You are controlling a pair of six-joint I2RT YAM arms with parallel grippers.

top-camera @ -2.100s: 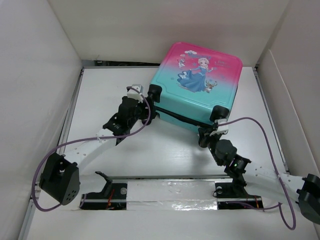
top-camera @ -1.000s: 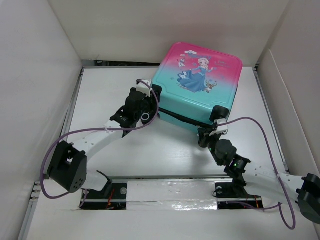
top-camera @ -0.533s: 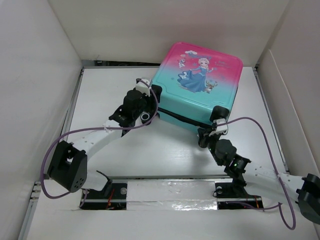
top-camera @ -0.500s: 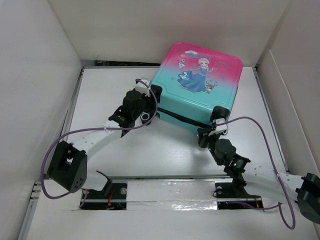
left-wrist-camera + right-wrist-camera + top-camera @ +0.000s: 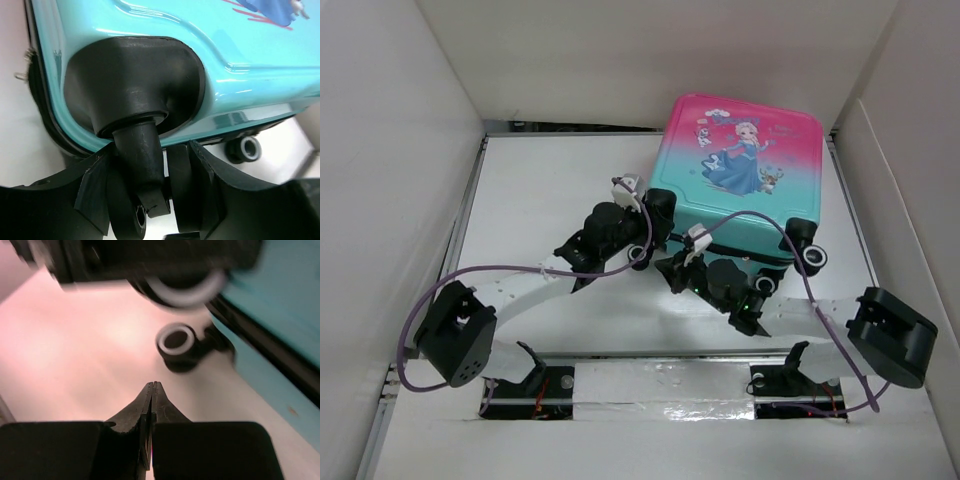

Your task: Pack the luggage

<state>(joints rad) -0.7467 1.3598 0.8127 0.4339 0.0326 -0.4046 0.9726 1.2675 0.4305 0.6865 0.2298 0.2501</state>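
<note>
**A:** What differs nearest the arms?

**B:** The right arm has swung leftward. The right gripper (image 5: 151, 386) now sits low over the white table (image 5: 530, 180), its jaws pressed flat together on nothing. That view is blurred.

**A:** And the left?

**B:** The left gripper (image 5: 150, 160) has followed the case rightward. Its matte black fingers (image 5: 95, 190) are clamped on a caster wheel (image 5: 177, 190) under a moulded black socket.

**A:** Where is the luggage?

**B:** The luggage (image 5: 745, 175) lies closed and flat at the table's far right, slid right and turned since a second ago. It has a glossy hard shell, teal fading to pink, with rounded corners and a black zipper seam.

**A:** Any room?

**B:** Its far-right corner sits close to the white walls (image 5: 770, 50). Open table lies to its left.
</note>
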